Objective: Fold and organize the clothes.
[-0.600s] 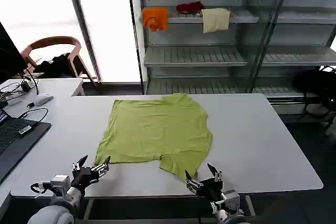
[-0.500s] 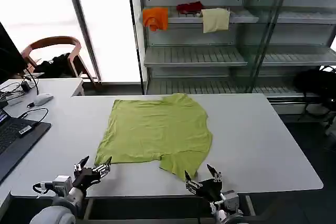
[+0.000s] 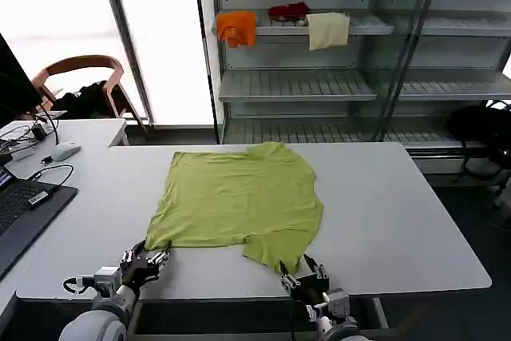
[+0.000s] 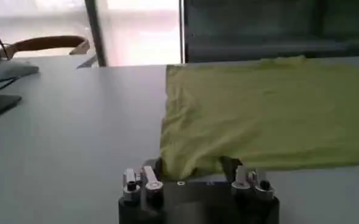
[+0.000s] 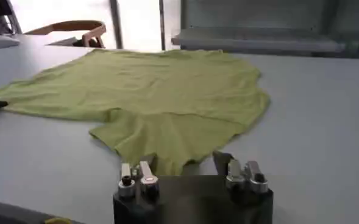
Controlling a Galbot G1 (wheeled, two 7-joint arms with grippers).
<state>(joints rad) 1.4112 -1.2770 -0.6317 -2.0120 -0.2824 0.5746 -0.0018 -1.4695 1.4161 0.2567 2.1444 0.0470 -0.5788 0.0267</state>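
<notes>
The T-shirt (image 3: 238, 199) lies spread flat on the desk (image 3: 391, 221), toward its middle and nearer the left side. The left hand (image 3: 146, 259) sits at the shirt's near left corner, at the desk's front edge; the right hand (image 3: 302, 273) sits at the shirt's near right corner, also at the front edge. Left of the desk stands a second desk (image 3: 88, 129) carrying a laptop (image 3: 24, 205) and a mouse (image 3: 64, 150). Behind both stand a chair (image 3: 80, 77) and a shelf rack (image 3: 319, 53) holding three garments (image 3: 287, 25).
</notes>
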